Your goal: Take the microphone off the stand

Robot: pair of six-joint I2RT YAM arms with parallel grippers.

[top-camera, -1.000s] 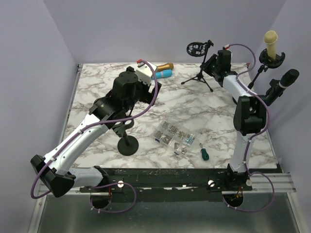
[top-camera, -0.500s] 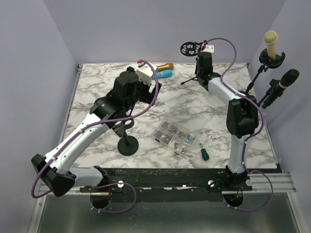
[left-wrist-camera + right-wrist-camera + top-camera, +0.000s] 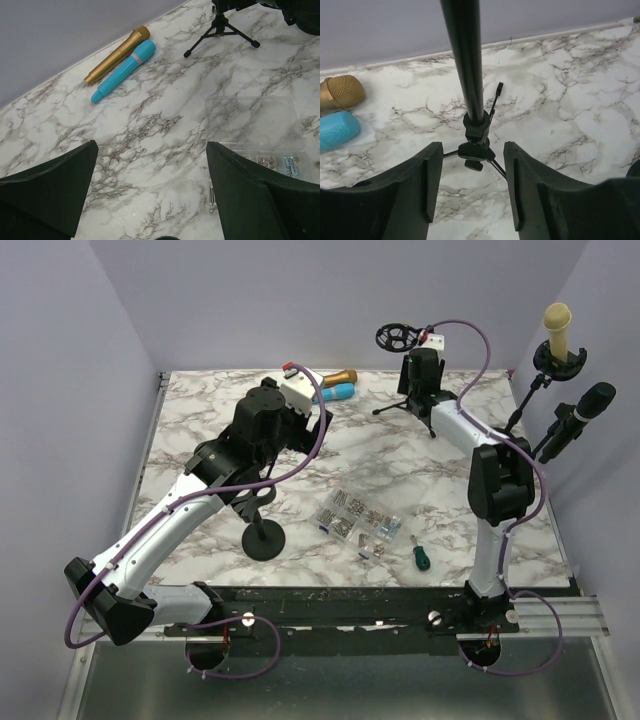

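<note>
Microphone positions: a cream microphone (image 3: pixel 556 328) sits upright in a ring holder (image 3: pixel 560 362) at the far right edge. A black microphone (image 3: pixel 590 405) stands tilted in a clip just below it in the overhead view. Neither is touched by an arm. Two more lie flat on the marble table (image 3: pixel 200 420) at the back. These are a gold microphone (image 3: pixel 335 378) and a blue microphone (image 3: pixel 338 392), side by side and just about touching.

Right gripper (image 3: pixel 472 155): it is reached to the back of the table at the tripod stand (image 3: pixel 410 400). Its jaws are partly open, one on each side of the stand's black pole, level with the collar above the legs. A gap shows on both sides, so nothing is gripped. The round mount (image 3: pixel 396 337) at the top of this stand is empty.

Left gripper (image 3: pixel 150 150): the jaws are spread wide over bare marble and hold nothing. The gold and blue microphones lie well ahead of it. The tripod's legs are visible at the top of its wrist view.

Other items: a clear box of screws (image 3: pixel 360 520) lies near the middle of the table. A green-handled screwdriver (image 3: pixel 420 557) lies just to its right. A black round-based stand (image 3: pixel 265 538) is beside the left arm.
</note>
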